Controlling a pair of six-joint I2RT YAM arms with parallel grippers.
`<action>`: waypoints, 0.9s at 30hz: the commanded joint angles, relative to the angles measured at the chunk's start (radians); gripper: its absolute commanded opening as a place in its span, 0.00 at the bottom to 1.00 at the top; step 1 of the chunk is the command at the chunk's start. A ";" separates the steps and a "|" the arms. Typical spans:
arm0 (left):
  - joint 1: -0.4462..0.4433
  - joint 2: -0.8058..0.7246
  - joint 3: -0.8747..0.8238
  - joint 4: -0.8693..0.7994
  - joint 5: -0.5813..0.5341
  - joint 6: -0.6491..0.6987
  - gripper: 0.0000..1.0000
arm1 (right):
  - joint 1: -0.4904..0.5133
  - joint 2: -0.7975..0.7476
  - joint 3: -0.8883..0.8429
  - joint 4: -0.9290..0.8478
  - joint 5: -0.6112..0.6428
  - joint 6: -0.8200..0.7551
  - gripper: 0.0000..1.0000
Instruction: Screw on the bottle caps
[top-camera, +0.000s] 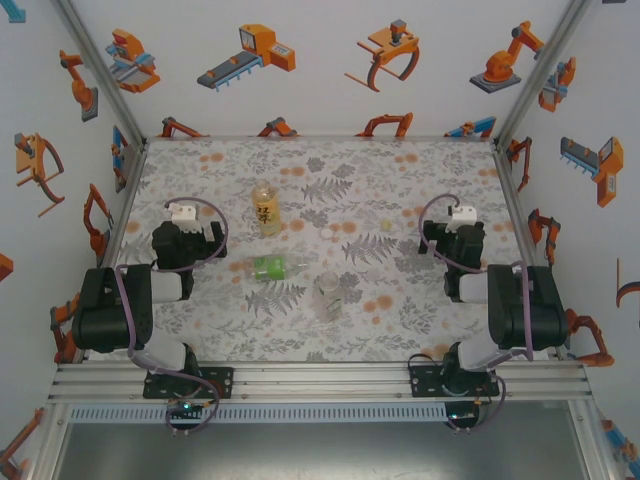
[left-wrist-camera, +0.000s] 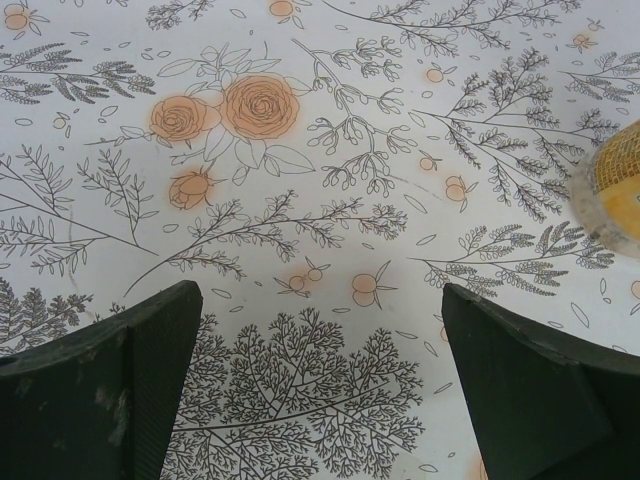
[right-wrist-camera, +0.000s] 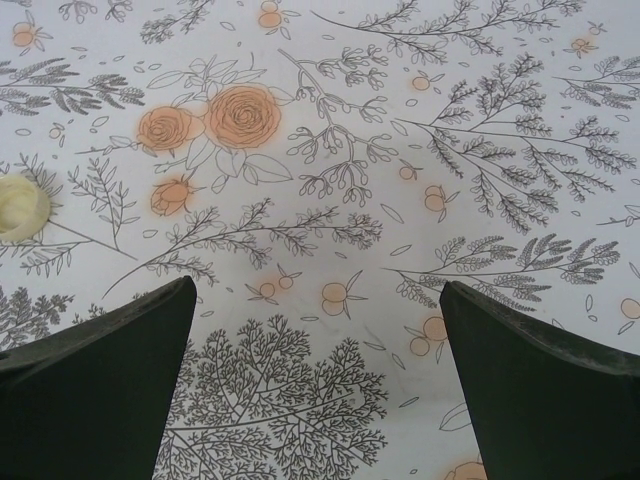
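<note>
The job looks to be right at the start, with no cap going on yet. The left gripper (left-wrist-camera: 320, 385) and the right gripper (right-wrist-camera: 318, 385) hang over the flowery table (top-camera: 440, 170). Their fingers are wide apart and hold nothing.

The tall amber plastic bottle with a yellow label (top-camera: 265, 210) is in the middle, closer to the far edge. The short green plastic bottle (top-camera: 279, 267) lies on its side in the middle. The clear plastic bottle (top-camera: 328, 298) is closer to the near edge. One small round pale plastic cap (right-wrist-camera: 20, 208) lies just left of the right gripper.

Next, I think, one gripper must pick up that cap while the other holds a bottle steady.
</note>
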 joint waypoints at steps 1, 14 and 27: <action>-0.007 -0.035 0.043 -0.074 -0.048 -0.003 0.97 | -0.004 -0.007 0.024 -0.021 -0.006 0.001 0.99; -0.013 -0.251 0.144 -0.460 -0.057 -0.003 0.97 | -0.003 -0.227 0.112 -0.368 -0.046 -0.006 0.96; -0.069 -0.515 0.199 -0.849 -0.030 -0.008 0.97 | 0.029 -0.504 0.151 -0.694 -0.478 0.063 0.87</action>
